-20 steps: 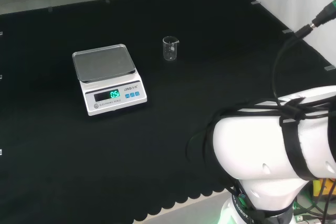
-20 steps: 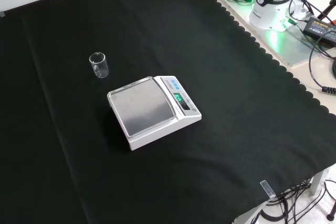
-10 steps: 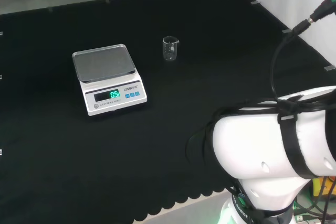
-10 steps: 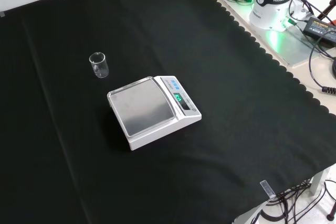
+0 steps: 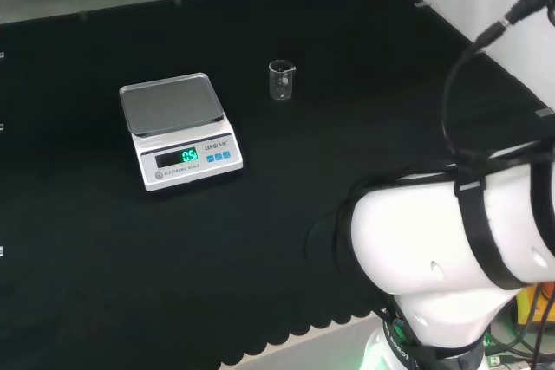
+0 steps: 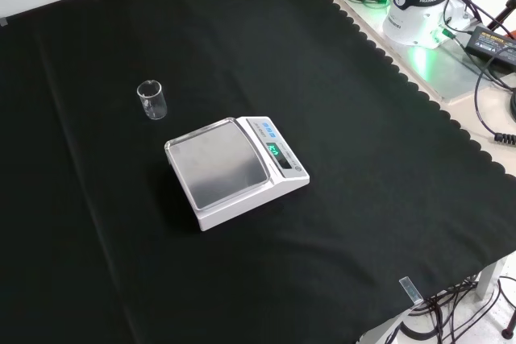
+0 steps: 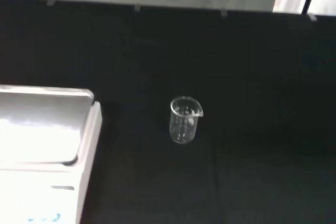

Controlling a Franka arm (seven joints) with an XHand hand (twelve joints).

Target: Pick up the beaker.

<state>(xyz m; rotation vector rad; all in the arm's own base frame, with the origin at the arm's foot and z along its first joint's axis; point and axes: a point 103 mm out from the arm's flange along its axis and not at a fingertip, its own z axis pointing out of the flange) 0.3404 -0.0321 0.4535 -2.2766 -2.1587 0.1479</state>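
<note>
- One beaker [image 5: 281, 81] stands on the black cloth [image 5: 364, 110]: small, clear glass, upright, long axis vertical, open mouth facing up.
- Its pouring spout shows in the wrist view [image 7: 185, 120], at the rim on the side turned away from the scale; nothing can be seen inside the glass.
- Position, head view: to the right of the scale and slightly farther back, apart from it.
- Position, front view: the beaker [image 6: 151, 100] is up and to the left of the scale, again clear of it (no contact in any view).
- One scale [image 6: 236, 168]: white body, one flat grey weighing pan, one lit green display, blue buttons beside the display.
- Nothing rests on the pan.
- One white robot arm [image 5: 451, 257]: its large link sits at the lower right of the head view, with black cables strapped around it.
- Hand: whether the fingers are released, clenched or grasping cannot be told.
</note>
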